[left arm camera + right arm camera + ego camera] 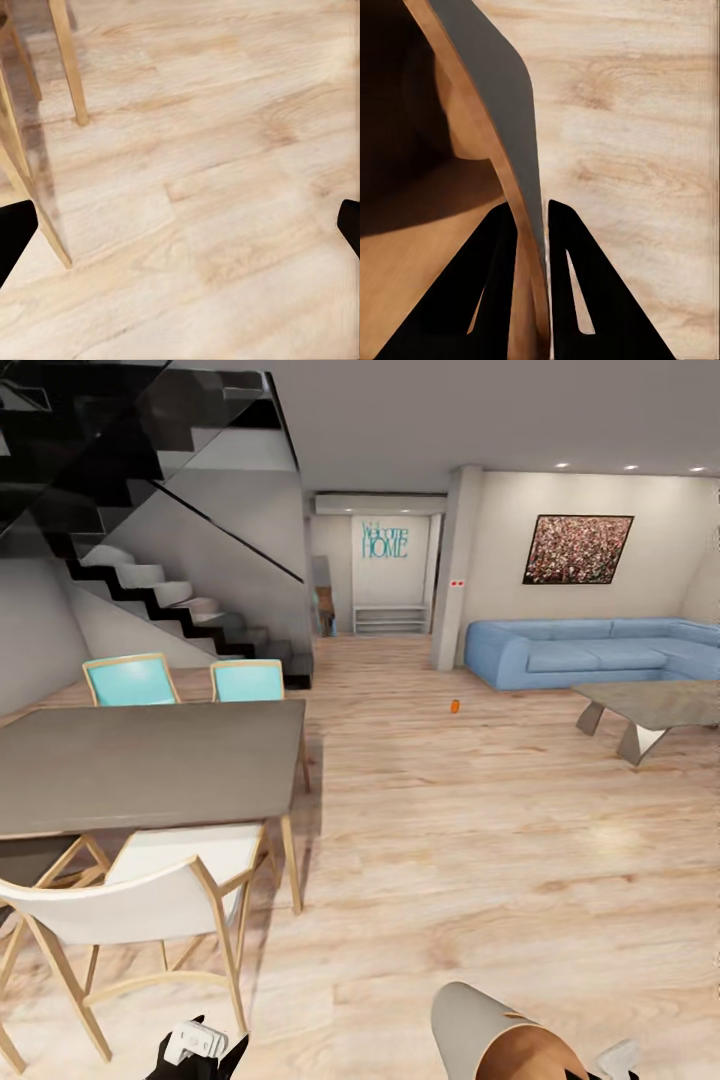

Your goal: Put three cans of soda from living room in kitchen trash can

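Right jaws (pixel 531 225) on grey, orange-lined tash can (pixel 510 135) rim

- A home's open living and dining area is showing: a light blue corner sofa (pixel 600 650) sitting at 2 o'clock.
- A dining table (pixel 150 765) with chairs (pixel 150 905) standing at 10 o'clock.
- A staircase (pixel 150 575) rising at 11 o'clock.

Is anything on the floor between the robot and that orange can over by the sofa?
Nothing visible. Bare wood floor runs to the orange can. The dining table stands off to the left, the low table to the right. The right gripper pinches the bin's rim.
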Tool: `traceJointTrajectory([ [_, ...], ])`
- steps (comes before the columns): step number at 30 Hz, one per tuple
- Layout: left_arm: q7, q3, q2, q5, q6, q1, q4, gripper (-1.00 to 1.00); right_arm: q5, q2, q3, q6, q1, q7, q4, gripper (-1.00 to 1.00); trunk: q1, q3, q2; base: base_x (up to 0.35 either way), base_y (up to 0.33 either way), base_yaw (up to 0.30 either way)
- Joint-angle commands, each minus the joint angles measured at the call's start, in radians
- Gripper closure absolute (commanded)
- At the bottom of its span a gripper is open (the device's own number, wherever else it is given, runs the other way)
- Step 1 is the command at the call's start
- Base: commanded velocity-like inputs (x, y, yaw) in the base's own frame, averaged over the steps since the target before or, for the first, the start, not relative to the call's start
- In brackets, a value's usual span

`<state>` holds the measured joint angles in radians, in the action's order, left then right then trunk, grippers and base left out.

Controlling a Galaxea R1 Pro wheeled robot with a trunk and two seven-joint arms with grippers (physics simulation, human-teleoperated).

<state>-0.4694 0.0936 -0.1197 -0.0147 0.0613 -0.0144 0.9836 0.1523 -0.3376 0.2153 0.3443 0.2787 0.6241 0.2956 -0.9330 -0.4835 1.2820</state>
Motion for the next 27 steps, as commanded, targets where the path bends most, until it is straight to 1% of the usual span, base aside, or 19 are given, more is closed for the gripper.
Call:
traceJointTrajectory([
  [1, 0.000, 0.000, 0.000, 0.000, 0.000, 0.000, 0.001, -1.00, -0.010, 0.000, 0.007, 0.001, 0.001, 0.006, 0.002, 1.00, 0.000, 0.000, 0.000, 0.203, -0.167, -0.015],
  [15, 0.000, 0.001, 0.000, -0.001, 0.000, -0.001, 0.001, -1.00, -0.010, 0.000, 0.007, 0.004, 0.001, 0.005, 0.002, 1.00, 0.000, 0.000, 0.000, 0.299, -0.033, -0.002],
  [19, 0.000, 0.001, 0.001, 0.000, 0.000, -0.001, 0.001, -1.00, -0.010, 0.000, 0.007, 0.004, 0.001, 0.005, 0.002, 1.00, 0.000, 0.000, 0.000, 0.113, -0.029, 0.000],
  [27, 0.000, 0.002, 0.002, 0.001, 0.000, -0.001, 0.001, -1.00, -0.010, 0.000, 0.006, 0.005, 0.001, 0.004, 0.002, 1.00, 0.000, 0.000, 0.000, 0.012, -0.003, 0.000],
])
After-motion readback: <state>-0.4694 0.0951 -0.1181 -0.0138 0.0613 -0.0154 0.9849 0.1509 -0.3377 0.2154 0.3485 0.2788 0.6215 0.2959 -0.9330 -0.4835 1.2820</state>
